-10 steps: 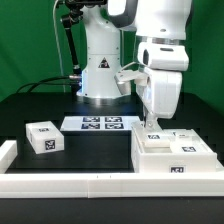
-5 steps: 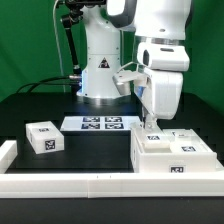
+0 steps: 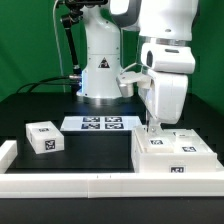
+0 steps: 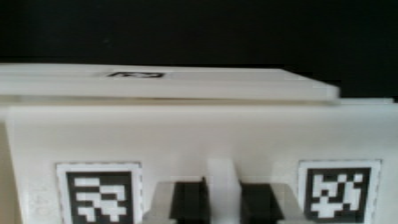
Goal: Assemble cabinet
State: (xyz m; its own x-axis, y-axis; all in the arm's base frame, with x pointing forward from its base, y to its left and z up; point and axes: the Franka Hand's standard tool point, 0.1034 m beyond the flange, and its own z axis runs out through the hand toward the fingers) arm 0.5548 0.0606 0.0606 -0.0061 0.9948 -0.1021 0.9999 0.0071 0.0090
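Exterior view: white plastic boxy cabinet [image 3: 172,158] with tagged blocks sits on black table [image 3: 40,105] at exterior view's right, beside long white border rail [image 3: 70,183]. Low over its back edge: gripper [image 3: 153,126]. Wrist view: dark fingers [image 4: 183,203] flank thin white ridge [image 4: 219,185]; clamped or not, cannot tell.

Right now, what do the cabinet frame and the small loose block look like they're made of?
Cabinet frame: likely white plastic, matte; smooth uniform faces, no grain. Small block: seemingly the same white plastic, matching colour and clean edges. Their black-and-white tags look like printed labels, but that's uncertain.
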